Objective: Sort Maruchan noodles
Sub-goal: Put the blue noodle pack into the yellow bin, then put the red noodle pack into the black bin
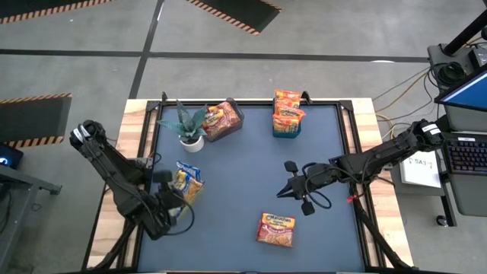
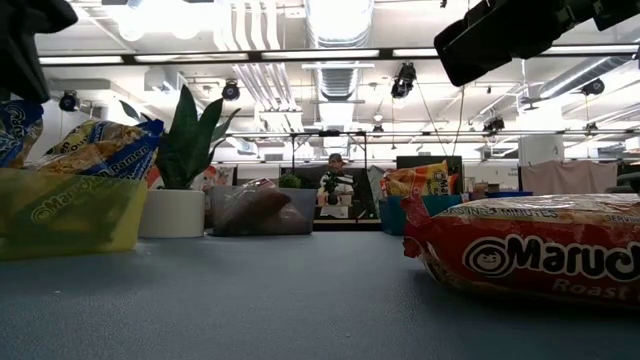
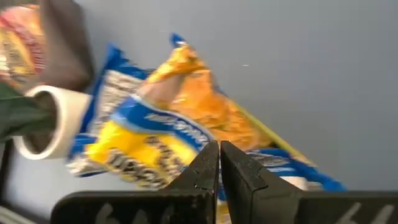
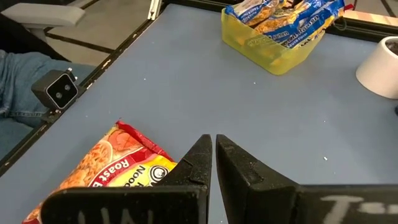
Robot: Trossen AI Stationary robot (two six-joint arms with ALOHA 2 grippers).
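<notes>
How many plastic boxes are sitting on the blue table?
3. A yellow plastic bin near the left gripper, a dark plastic bin beside the potted plant, a teal plastic bin along the far edge. None looks fully hidden.

Open-plan robotics lab: exposed ceiling ducts (image 2: 335, 40), strip lights, hazard-striped floor tape (image 1: 228, 14), a laptop (image 1: 466, 103) beside the table (image 1: 243, 221).

We see tabletop (image 1: 251, 190) straight down from high view. Low view sits at surface level, facing room. Wrist views look close past own fingers. We find orange packet (image 1: 276, 229) shared: high, low, right wrist.
</notes>
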